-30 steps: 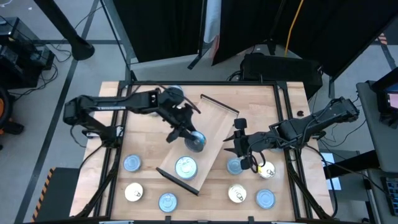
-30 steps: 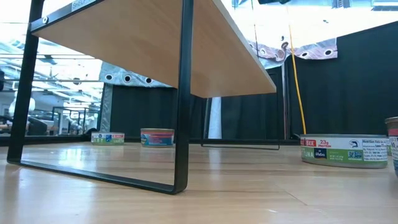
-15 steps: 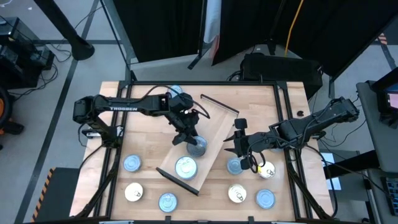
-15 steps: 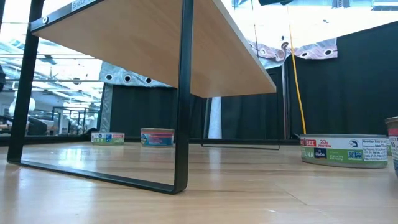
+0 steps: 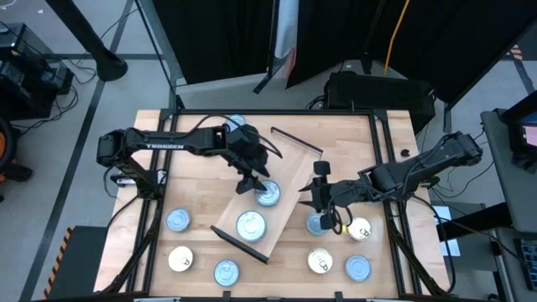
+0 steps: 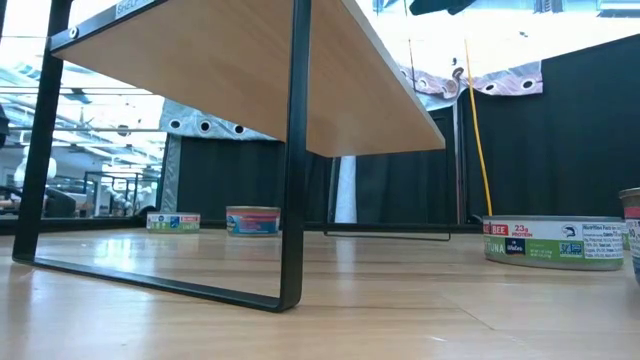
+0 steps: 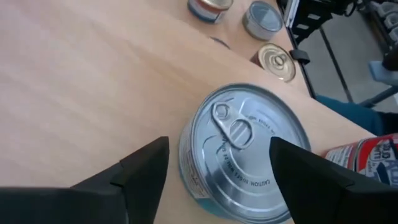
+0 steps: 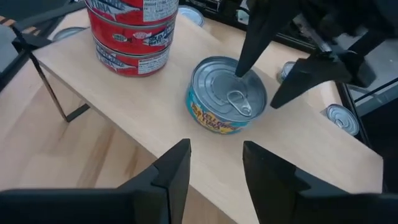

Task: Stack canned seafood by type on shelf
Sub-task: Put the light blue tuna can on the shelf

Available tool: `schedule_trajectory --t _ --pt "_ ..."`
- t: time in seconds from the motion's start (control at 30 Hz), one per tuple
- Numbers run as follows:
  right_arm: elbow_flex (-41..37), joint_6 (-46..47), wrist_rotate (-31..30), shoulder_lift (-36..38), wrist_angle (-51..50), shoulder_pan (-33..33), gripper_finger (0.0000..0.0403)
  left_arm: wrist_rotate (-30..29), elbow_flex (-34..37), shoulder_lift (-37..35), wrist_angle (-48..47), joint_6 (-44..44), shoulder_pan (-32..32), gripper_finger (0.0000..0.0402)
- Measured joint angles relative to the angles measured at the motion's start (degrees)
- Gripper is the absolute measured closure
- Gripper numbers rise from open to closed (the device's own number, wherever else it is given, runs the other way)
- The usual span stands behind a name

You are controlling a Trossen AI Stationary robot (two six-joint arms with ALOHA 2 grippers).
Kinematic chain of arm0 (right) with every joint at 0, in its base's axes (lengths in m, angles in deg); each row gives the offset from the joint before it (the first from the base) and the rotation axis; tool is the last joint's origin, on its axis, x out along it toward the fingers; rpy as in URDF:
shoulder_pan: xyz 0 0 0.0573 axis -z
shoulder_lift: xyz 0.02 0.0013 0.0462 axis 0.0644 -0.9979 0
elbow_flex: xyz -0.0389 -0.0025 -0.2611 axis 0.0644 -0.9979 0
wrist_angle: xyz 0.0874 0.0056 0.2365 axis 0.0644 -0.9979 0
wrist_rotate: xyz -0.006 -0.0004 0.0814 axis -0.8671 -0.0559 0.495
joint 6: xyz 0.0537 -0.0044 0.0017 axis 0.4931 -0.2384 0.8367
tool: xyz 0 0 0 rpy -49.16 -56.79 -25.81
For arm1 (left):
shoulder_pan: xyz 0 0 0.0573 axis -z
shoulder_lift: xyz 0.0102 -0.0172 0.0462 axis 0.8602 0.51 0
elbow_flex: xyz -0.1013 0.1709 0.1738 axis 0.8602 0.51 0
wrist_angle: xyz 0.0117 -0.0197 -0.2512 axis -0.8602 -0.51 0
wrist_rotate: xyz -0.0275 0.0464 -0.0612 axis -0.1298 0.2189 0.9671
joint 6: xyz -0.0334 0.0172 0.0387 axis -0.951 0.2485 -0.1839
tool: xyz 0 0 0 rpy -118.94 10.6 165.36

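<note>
Shelf (image 5: 289, 172) mid-frame: tin (image 5: 268, 195) just released there, left gripper (image 5: 255, 182) opened wide; right gripper (image 5: 317, 204) part-open, nothing held.

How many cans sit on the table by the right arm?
4: a blue can under the right hand, a gold can beside it, another gold can and another blue can nearer the table edge. The arm may hide more.

Tin (image 8: 227, 94): silver top, blue-and-yellow label. Stacked tins (image 8: 132, 31): red labels. Shelf (image 8: 168, 118): light wood, black rails.
</note>
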Motion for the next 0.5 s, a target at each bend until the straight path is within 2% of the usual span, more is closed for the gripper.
schedule_trajectory --t 0.1,0.23,0.4,0.5 --pt "0.02 -1.22 -1.83 -2.56 2.77 0.99 0.0264 -1.64 -0.11 -1.01 -0.14 0.56 0.02 0.0124" --pt "0.03 -2.76 -5.61 -6.9 8.21 4.53 0.0264 -6.8 -1.96 -4.86 -2.86 0.62 0.01 0.0123" --pt "0.02 -3.74 -5.9 -11.16 12.93 9.8 0.0264 -19.93 -2.27 -13.75 -7.85 0.52 1.62 0.0123" --pt "0.02 -3.46 -5.96 -12.41 15.91 12.81 0.0264 -25.88 -2.21 -19.49 -11.71 -2.45 4.34 0.0123"
